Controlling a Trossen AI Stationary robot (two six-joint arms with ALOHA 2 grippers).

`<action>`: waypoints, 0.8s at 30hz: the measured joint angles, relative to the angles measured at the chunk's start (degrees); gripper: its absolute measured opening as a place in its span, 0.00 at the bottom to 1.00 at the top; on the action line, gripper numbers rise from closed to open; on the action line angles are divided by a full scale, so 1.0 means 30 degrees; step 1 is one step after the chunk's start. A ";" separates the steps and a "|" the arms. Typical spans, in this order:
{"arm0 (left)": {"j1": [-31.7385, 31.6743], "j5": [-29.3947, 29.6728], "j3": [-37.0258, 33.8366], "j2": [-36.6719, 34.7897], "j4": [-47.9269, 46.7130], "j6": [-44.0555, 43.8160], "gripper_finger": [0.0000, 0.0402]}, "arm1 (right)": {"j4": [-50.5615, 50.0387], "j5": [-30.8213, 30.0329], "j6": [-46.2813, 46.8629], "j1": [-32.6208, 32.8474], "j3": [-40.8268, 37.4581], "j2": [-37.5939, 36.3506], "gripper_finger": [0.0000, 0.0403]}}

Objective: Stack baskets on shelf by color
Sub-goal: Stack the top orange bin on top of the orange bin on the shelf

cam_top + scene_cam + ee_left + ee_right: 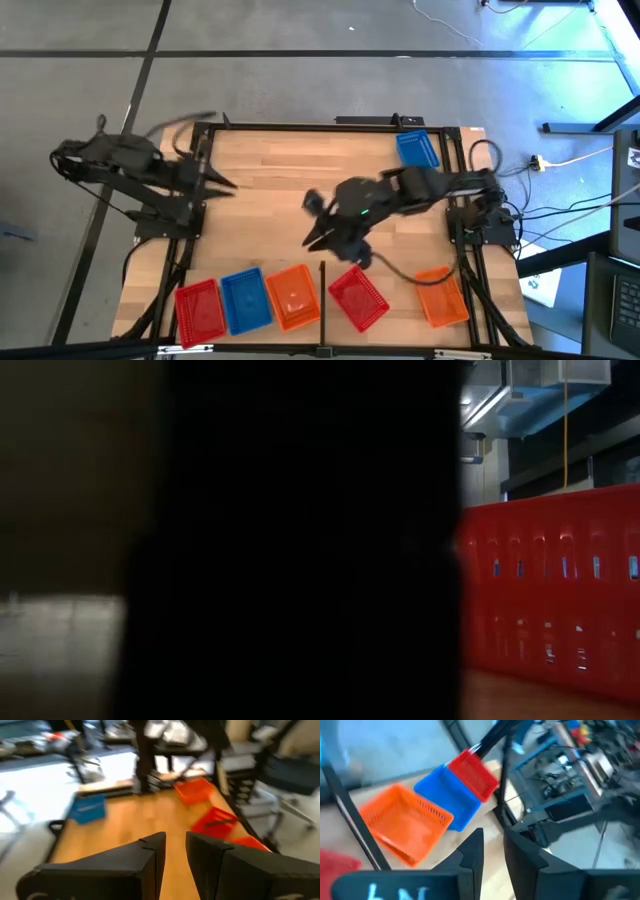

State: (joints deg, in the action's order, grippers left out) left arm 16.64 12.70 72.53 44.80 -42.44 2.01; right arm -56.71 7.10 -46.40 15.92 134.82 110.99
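Note:
In the high view, red [198,308], blue [245,299] and orange [292,295] baskets lie in a row on the pale wooden panel [270,170], left of its thin black divider bar [322,292]. Right of the bar lie a red basket [358,297] and an orange one [442,297]. Another blue basket [418,150] lies at the far right corner. My right gripper [318,236] hovers over the table's middle, above the bar's far end, partly open and holding nothing. My left gripper [226,184] waits at the left edge, partly open. The right wrist view shows the orange [405,825], blue [447,800] and red [472,772] baskets.
A black frame [300,126] borders the panel, and the arm bases stand at its left and right edges. Bare wood lies between the two grippers. In the low view a dark shape [300,540] fills most of the picture, with a red basket [550,600] to its right.

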 joint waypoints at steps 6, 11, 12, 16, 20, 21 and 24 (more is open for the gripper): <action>0.0266 -0.3901 0.0000 0.2890 -0.1314 -0.0781 0.17 | -0.0488 -0.0079 0.4618 -0.0109 0.0000 -0.2633 0.19; 0.0967 -0.6191 0.0000 0.5248 -0.2339 -0.0963 0.17 | -0.0926 -0.2077 0.6276 -0.0109 0.0000 -0.4040 0.19; 0.1086 -0.6477 0.0000 0.5753 -0.2253 -0.0808 0.17 | -0.1080 -0.2785 0.6719 -0.0120 0.0000 -0.4223 0.19; 0.1263 -0.6919 0.0000 0.7774 -0.2080 -0.0025 0.17 | -0.1778 -0.5072 1.1021 -0.0544 0.0000 -0.4621 0.19; 0.1185 -0.7194 0.0000 0.9605 -0.1966 0.0137 0.17 | -0.3727 -0.5079 1.2876 -0.1016 -0.0015 -0.4529 0.19; 0.1152 -0.7691 0.0000 1.0032 -0.1704 0.0403 0.17 | -0.4179 -0.5068 1.2876 -0.1040 -0.0015 -0.4497 0.19; 0.0886 -0.9847 0.0000 1.1016 -0.0288 0.1498 0.17 | -0.5036 -0.4953 1.2870 -0.1241 -0.0016 -0.4381 0.19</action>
State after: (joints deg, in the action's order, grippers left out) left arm 19.30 -16.84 72.53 77.85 -43.30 6.50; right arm -71.82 -7.75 -7.79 12.20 134.78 97.84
